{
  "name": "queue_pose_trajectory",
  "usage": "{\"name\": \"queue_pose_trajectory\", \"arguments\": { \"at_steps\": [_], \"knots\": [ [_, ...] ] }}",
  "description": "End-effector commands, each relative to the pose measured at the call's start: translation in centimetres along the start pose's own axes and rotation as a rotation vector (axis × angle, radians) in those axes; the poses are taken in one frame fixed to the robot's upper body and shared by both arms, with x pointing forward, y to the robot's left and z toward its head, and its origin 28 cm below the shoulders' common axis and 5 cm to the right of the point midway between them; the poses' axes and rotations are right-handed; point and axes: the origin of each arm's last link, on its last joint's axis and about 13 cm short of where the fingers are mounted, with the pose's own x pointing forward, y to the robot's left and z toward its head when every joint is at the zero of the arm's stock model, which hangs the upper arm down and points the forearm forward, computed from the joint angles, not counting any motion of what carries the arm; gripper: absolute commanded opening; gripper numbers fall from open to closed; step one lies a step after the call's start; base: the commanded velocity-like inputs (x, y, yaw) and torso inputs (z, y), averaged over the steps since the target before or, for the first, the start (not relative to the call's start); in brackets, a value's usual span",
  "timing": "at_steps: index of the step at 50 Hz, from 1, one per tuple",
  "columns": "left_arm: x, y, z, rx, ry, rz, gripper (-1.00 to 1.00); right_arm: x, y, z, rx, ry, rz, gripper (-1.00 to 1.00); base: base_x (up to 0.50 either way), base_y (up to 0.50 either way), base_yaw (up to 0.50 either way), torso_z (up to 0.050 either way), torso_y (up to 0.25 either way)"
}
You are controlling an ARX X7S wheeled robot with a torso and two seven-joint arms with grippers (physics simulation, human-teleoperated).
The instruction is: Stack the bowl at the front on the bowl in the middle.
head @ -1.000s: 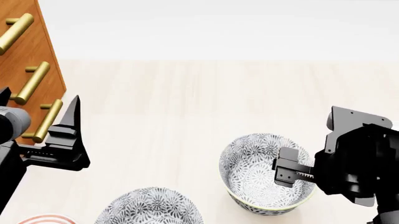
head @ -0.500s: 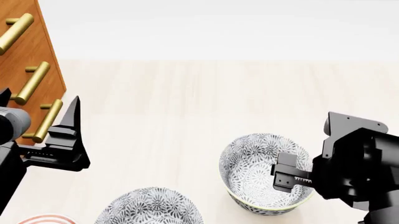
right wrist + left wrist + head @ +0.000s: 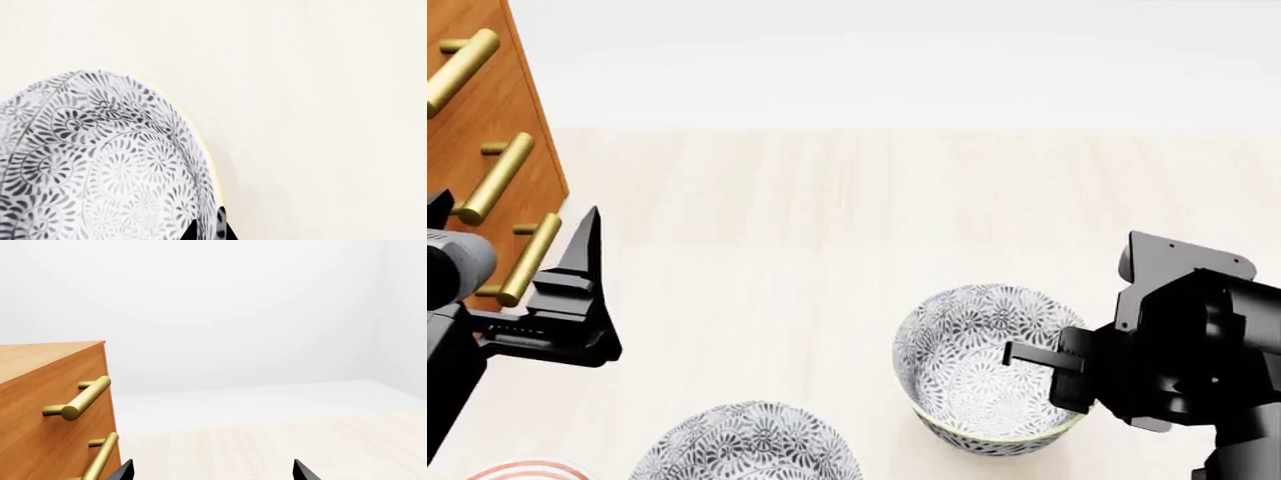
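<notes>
You can see a wooden dresser (image 3: 501,130) — it is brown, with gold bar handles (image 3: 497,178) down its front. It stands on a pale wooden tabletop (image 3: 868,210). Behind the dresser is a plain white wall (image 3: 233,310). Near the dresser, lower down, peeks a little red-striped dish (image 3: 527,470) — only its edge shows.

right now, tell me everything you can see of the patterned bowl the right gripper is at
The bowl is round and deep, covered inside and out with a grey-and-white floral swirl pattern, with a pale yellowish rim; it looks like glazed ceramic. It sits upright and empty on the light wooden tabletop, to the right of a second patterned bowl and apart from it. The right gripper reaches in over its right rim; the right wrist view shows dark fingertips closed on the wall at that rim.
</notes>
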Motion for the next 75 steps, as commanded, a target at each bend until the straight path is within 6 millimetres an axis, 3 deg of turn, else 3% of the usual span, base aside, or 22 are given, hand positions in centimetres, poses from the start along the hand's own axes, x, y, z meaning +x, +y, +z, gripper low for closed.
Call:
{"name": "queue_pose_trajectory", "arguments": {
  "at_steps": [1, 32, 44, 61, 68, 75],
  "knots": [
    [0.0, 0.2, 0.0, -0.031, -0.007, -0.007, 1.0, 0.6, 0.7, -0.5, -0.028, 0.006, 0.031, -1.0, 0.0, 0.0, 0.0, 0.0, 0.0],
    [-0.4, 0.4, 1.0, -0.034, -0.03, -0.004, 1.0, -7.3, 1.8, 1.2, -0.008, -0.114, 0.143, -1.0, 0.0, 0.0, 0.0, 0.0, 0.0],
    [-0.5, 0.5, 1.0, -0.039, -0.03, -0.001, 1.0, -11.2, 2.3, 0.9, -0.002, -0.124, 0.312, -1.0, 0.0, 0.0, 0.0, 0.0, 0.0],
    [-0.7, 0.7, 1.3, -0.039, -0.032, 0.002, 1.0, -14.2, 3.2, -0.5, -0.059, -0.118, 0.418, -1.0, 0.0, 0.0, 0.0, 0.0, 0.0],
    [-0.7, 0.8, 1.4, -0.037, -0.034, 0.0, 1.0, -17.4, 3.5, 0.5, -0.061, -0.156, 0.443, -1.0, 0.0, 0.0, 0.0, 0.0, 0.0],
    [-0.7, 0.8, 1.6, -0.038, -0.04, 0.001, 1.0, -17.8, 4.1, -0.5, -0.11, -0.155, 0.45, -1.0, 0.0, 0.0, 0.0, 0.0, 0.0]
  ]
}}
